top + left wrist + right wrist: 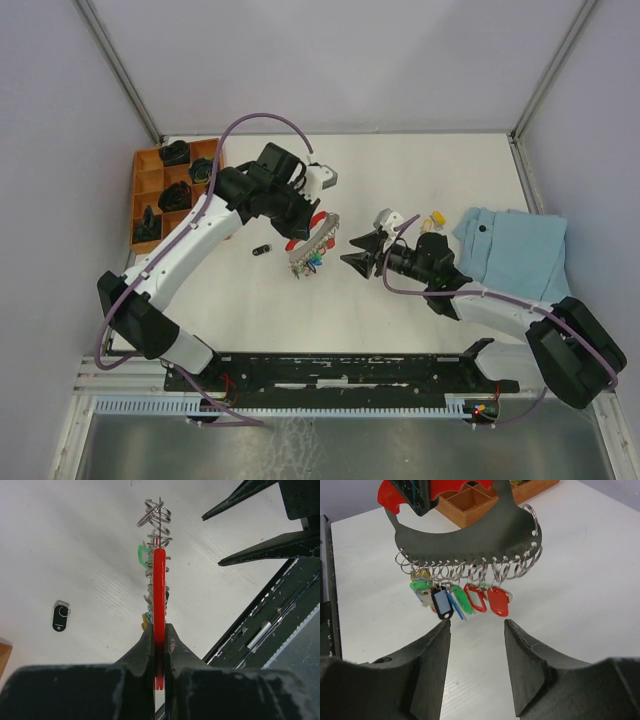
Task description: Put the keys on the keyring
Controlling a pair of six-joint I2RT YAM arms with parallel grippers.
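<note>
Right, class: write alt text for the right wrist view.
A grey curved keyring with a red grip is held up, coloured-tagged keys dangling from its row of rings. Below it, the right gripper points at them, jaws open and empty.

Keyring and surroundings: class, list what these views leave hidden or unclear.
Top view: keys under the keyring are too small and bunched to count.
Left wrist view: keyring seen edge-on; its red strap hides most tags.
Right wrist view: left gripper on the strap is cut off by the top edge.
Top view: yellow item beside the blue cloth is too small to identify.
</note>
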